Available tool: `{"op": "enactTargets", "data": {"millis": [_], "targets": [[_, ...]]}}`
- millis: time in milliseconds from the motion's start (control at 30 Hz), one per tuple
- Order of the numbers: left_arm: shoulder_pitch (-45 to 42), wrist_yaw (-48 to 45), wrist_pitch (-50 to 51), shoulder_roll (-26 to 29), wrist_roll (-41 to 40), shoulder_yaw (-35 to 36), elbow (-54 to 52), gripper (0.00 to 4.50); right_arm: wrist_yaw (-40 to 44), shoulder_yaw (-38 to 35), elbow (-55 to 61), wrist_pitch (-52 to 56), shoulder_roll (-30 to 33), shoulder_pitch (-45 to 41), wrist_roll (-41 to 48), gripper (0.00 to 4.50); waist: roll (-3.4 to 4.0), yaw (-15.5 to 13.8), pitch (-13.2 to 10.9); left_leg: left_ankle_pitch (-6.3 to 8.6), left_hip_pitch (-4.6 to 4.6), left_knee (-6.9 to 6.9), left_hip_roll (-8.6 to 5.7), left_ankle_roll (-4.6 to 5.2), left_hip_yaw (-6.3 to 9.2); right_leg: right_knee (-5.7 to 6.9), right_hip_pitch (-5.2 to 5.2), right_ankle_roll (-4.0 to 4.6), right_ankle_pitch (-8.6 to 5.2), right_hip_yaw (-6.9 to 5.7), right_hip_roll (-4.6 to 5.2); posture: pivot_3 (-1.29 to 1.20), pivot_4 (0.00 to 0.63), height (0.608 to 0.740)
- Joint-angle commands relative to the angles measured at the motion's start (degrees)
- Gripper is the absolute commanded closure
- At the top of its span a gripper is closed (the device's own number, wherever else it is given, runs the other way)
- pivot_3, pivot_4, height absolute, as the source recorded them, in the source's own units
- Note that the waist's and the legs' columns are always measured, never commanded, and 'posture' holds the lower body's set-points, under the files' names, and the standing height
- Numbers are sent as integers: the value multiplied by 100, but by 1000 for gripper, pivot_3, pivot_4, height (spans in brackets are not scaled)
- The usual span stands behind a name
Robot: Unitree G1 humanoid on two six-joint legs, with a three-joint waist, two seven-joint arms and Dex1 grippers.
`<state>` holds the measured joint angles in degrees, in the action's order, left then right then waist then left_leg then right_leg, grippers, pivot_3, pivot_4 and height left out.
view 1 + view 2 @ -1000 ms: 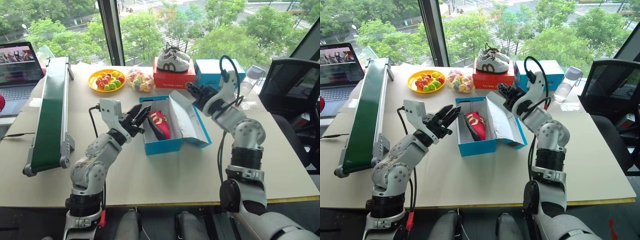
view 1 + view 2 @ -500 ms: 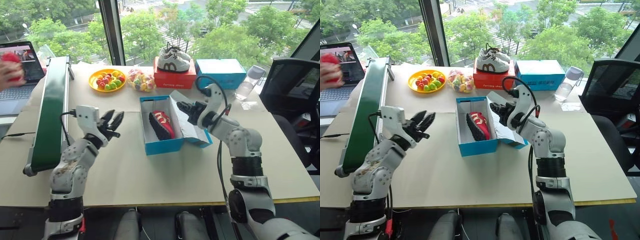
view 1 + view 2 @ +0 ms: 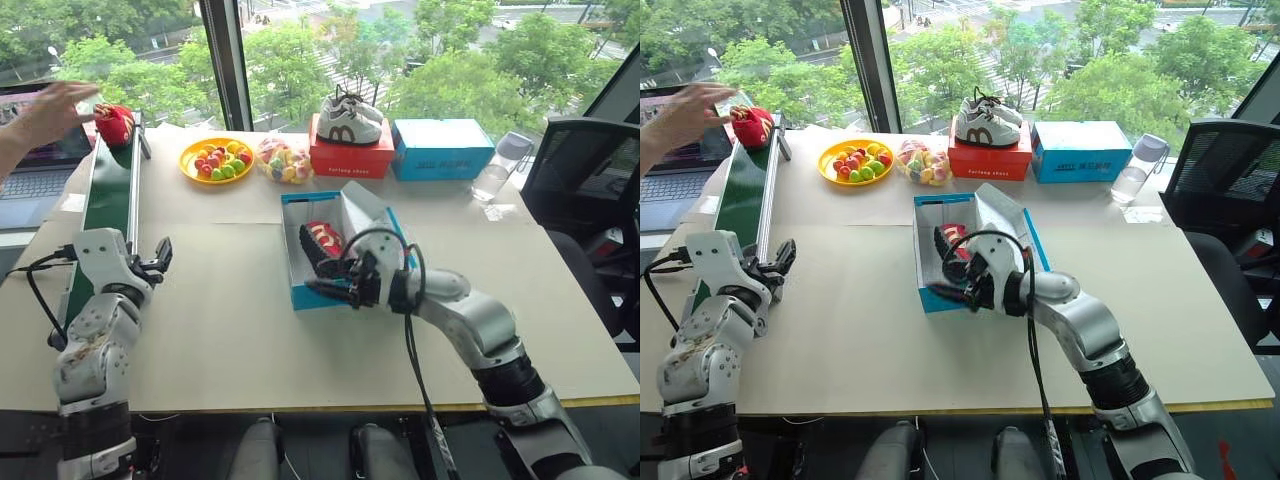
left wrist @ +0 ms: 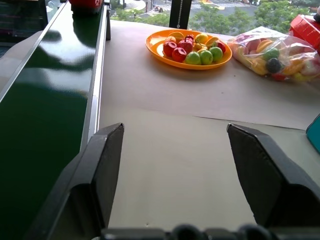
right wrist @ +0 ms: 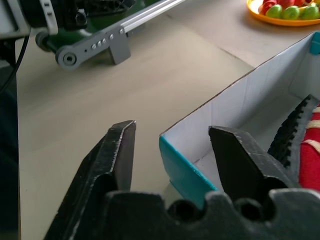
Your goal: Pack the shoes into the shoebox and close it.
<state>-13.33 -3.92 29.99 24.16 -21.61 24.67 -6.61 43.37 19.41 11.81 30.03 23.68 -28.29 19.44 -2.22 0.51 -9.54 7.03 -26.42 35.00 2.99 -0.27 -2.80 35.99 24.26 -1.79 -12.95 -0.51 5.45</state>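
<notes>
My right end effector (image 5: 172,150) stood with its fingers spread, straddling the near front corner of the shoebox (image 3: 318,292): one finger (image 5: 119,150) outside the wall over the worktop (image 3: 250,330), the other (image 5: 240,160) inside, beside the sole of the shoe (image 3: 322,243) already lying in the box. It gripped nothing. Past it, the box sat with its lid (image 3: 372,225) still up and leaning away to the right.

My left end effector (image 4: 172,170) was also wide apart and empty, pointing level along the bare worktop, with the green conveyor (image 4: 40,110) close on its left. Far ahead of it lay the orange fruit plate (image 4: 189,47) and a clear bag of fruit (image 4: 272,52). At the conveyor's far end a person's hand (image 3: 45,112) was at the second red shoe (image 3: 115,124), which sat on the belt, well apart from both end effectors.

I judged the task about half done: one shoe packed, the other waiting on the belt. The next move, as I saw it, was for the left arm to reach the second shoe once it came within range, grip it and carry it over to the box, while the right arm cleared the corner so the shoe could drop in alongside its mate. Only then could the lid be folded down.
</notes>
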Motion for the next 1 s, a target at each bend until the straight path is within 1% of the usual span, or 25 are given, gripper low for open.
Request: {"op": "enactTargets", "data": {"millis": [33,167,300,533,1000], "targets": [[-65,85,16,126,103,154,47,0,105,-73,143,-273,32,9,-139,30,0,0,0,0,0,0,0,0,0,0,0,0,0,-1,0,0,150,735],[-153,226,94,190,215,209,235,0,-56,-99,8,-369,-50,-11,-372,30,0,0,0,0,0,0,0,-1,0,0,0,0,0,-1,0,0,150,735],[-267,280,220,235,124,358,411,0,-124,-90,-104,-363,-86,-14,-574,30,-1,-6,0,1,1,1,0,-1,1,1,0,0,0,-3,0,0,150,735],[-309,337,92,355,309,385,657,0,-217,-170,-107,-293,-180,43,-637,30,-1,2,0,0,1,0,0,-1,1,3,0,0,0,-3,0,0,150,735],[-299,275,70,321,408,381,774,0,-290,-142,29,-181,-321,138,-667,30,-2,1,1,1,1,1,0,-3,0,4,-1,1,1,-4,1,0,150,735]]}}
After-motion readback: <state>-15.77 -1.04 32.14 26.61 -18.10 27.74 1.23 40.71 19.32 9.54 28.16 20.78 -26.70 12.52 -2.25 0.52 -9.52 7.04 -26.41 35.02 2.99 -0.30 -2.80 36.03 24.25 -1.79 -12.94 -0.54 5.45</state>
